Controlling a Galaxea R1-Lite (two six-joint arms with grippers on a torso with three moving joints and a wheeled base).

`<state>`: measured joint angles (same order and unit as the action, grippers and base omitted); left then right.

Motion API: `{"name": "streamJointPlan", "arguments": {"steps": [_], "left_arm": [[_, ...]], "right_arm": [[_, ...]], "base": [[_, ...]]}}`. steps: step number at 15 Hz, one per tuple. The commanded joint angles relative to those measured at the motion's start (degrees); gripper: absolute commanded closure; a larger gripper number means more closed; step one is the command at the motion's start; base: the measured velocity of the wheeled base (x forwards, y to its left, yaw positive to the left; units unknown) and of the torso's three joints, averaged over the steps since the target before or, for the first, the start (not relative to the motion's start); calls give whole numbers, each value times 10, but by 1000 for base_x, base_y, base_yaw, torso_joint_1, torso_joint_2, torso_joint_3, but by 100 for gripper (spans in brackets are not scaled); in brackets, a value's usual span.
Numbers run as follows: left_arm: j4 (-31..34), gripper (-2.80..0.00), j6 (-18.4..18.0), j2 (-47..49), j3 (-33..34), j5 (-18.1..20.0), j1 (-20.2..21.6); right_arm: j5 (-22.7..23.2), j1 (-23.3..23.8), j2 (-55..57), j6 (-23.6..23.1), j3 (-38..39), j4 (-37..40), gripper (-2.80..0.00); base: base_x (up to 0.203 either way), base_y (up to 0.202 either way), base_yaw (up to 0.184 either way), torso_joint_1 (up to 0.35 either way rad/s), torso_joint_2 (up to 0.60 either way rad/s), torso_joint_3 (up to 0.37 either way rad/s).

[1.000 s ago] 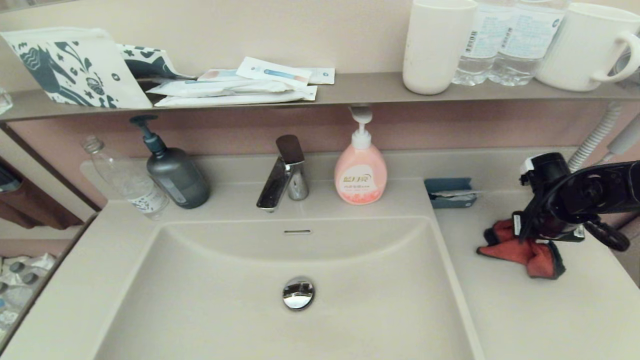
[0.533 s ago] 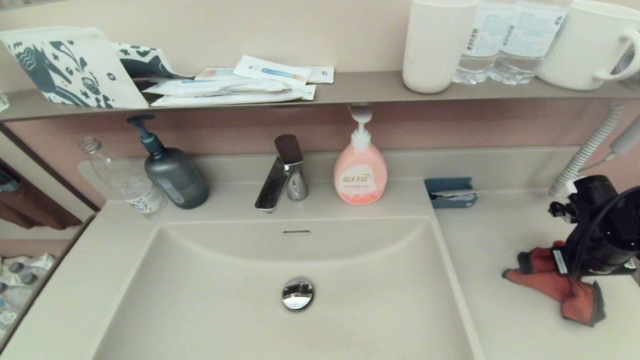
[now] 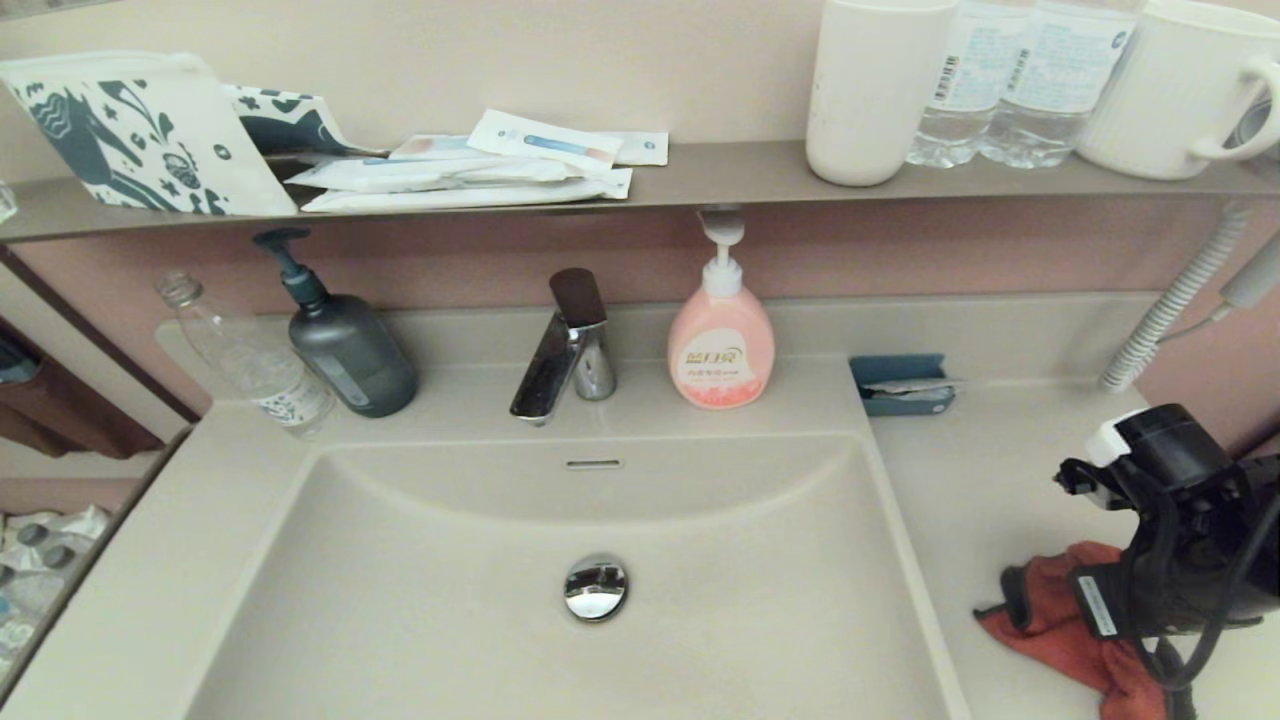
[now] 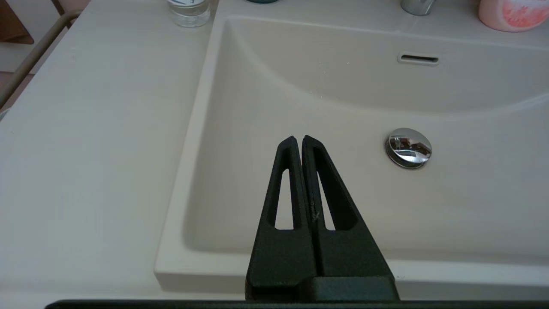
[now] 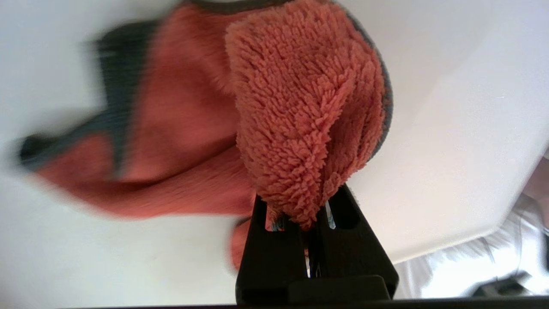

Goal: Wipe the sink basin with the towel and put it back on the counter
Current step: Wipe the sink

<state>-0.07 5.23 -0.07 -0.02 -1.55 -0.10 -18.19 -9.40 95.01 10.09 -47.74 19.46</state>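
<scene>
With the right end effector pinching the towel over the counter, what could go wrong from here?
1. The right end effector pinches only a bunched fold of the towel; the rest hangs loose and might slip free.
2. The towel is near the counter's front edge, so a drop there may fall off.
3. Swinging toward the sink basin, the trailing cloth might brush the pink soap dispenser.

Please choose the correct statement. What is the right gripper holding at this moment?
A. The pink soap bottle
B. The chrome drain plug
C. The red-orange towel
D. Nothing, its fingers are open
C: in the right wrist view the right gripper is shut on a fold of the towel, and the cloth hangs by the counter to the right of the sink basin.
</scene>
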Motion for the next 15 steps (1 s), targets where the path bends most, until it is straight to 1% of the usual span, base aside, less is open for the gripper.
{"name": "streamJointPlan", "arguments": {"steps": [1,3,5,6,7,8,10,11,13,14,15], "left_arm": [[0,0,0,1,-1,0,0],[0,0,0,1,0,0,0],[0,0,0,1,0,0,0],[0,0,0,1,0,0,0],[0,0,0,1,0,0,0],[0,0,0,1,0,0,0],[0,0,0,1,0,0,1],[0,0,0,1,0,0,0],[0,0,0,1,0,0,0],[0,0,0,1,0,0,0],[0,0,0,1,0,0,0]], "right_arm": [[-2,-9,-22,4,-1,-1,0],[-3,11,-42,-1,-2,1,0],[-3,43,-72,-43,-2,11,0],[-2,53,-92,-57,-2,15,0],[5,67,-105,-62,-2,14,0],[19,75,-109,-63,-3,12,0],[98,105,-126,-61,-5,-13,0],[115,116,-126,-61,-5,-33,0],[126,119,-116,-54,-3,-54,0],[131,118,-110,-41,-2,-68,0],[148,119,-103,-31,0,-86,0]], "base": [[0,0,0,0,0,0],[0,0,0,0,0,0],[0,0,0,0,0,0],[0,0,0,0,0,0],[0,0,0,0,0,0],[0,0,0,0,0,0],[0,0,0,0,0,0],[0,0,0,0,0,0],[0,0,0,0,0,0],[0,0,0,0,0,0],[0,0,0,0,0,0]]}}
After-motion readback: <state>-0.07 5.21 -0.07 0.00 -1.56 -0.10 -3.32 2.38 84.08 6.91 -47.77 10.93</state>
